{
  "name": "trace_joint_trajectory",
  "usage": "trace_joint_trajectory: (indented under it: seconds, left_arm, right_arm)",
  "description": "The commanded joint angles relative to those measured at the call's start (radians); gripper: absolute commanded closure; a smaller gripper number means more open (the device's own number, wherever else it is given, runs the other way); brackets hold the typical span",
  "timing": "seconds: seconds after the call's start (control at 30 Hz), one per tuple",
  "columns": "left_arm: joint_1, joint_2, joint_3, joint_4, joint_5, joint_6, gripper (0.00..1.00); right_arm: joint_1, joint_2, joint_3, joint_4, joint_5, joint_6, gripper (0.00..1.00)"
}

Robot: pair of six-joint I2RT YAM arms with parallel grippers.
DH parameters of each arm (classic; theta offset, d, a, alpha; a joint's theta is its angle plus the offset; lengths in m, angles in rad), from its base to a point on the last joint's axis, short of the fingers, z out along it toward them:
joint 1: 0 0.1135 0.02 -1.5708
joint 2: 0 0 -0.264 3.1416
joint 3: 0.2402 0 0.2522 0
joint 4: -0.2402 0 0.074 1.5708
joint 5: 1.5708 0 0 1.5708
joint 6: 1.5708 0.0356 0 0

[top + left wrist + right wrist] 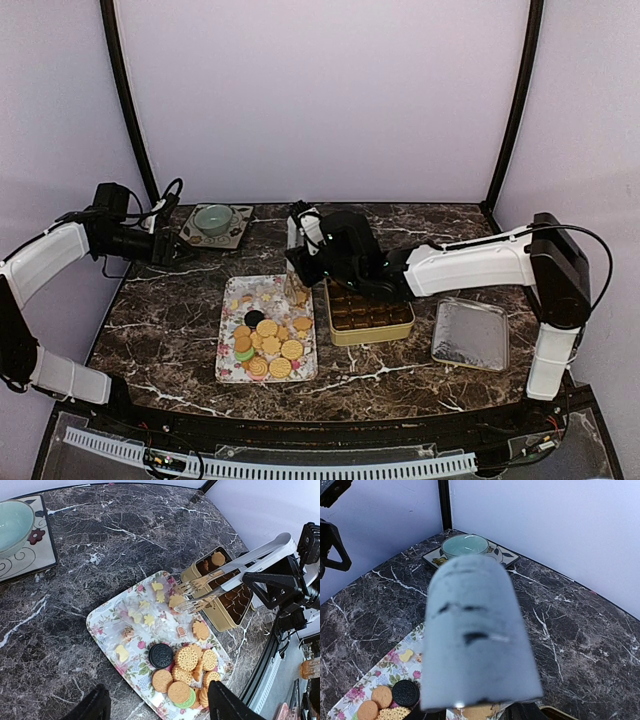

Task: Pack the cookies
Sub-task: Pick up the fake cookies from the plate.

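The cookies [268,345] are heaped at the 6 o'clock end of the flowered tray [106,621], with the tin [372,338] set at its 3 o'clock, likely for a short carry. Tongs [250,560] are clamped in the right gripper [320,250] over the 1 o'clock corner. The left gripper [172,252] is held agape, empty, at 10 o'clock.

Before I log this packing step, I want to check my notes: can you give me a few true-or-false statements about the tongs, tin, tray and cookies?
1. The right end effector grips the tongs. True.
2. The gold tin sits to the left of the floral tray. False: it sits to the tray's right.
3. The left end effector holds a cookie. False: it is open and empty.
4. A dark round cookie lies on the floral tray. True.
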Motion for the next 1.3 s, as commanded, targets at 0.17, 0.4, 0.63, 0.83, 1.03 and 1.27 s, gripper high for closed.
trace_joint_trajectory:
  seconds: [0.17, 0.4, 0.63, 0.83, 1.03, 1.27]
  left_arm:
    - [0.005, -0.003, 0.029, -0.013, 0.019, -0.003, 0.31]
    - [0.004, -0.002, 0.024, -0.014, 0.020, -0.002, 0.31]
    - [0.005, 0.004, 0.025, -0.012, 0.022, -0.006, 0.31]
    - [0.005, 0.005, 0.024, -0.010, 0.022, -0.006, 0.31]
    - [0.004, 0.005, 0.022, -0.011, 0.023, -0.009, 0.31]
    - [0.005, 0.005, 0.024, -0.011, 0.025, -0.012, 0.31]
  right_arm:
    - [-0.008, 0.031, 0.027, 0.073, -0.028, 0.030, 0.59]
    - [-0.011, 0.039, -0.002, 0.081, -0.029, 0.045, 0.60]
    - [-0.011, -0.004, -0.005, 0.077, -0.017, 0.032, 0.75]
    - [-0.011, -0.043, 0.021, 0.051, -0.011, 0.002, 0.79]
    - [-0.011, -0.087, 0.029, 0.038, -0.007, -0.020, 0.80]
    - [-0.026, -0.193, 0.008, -0.001, 0.051, -0.071, 0.80]
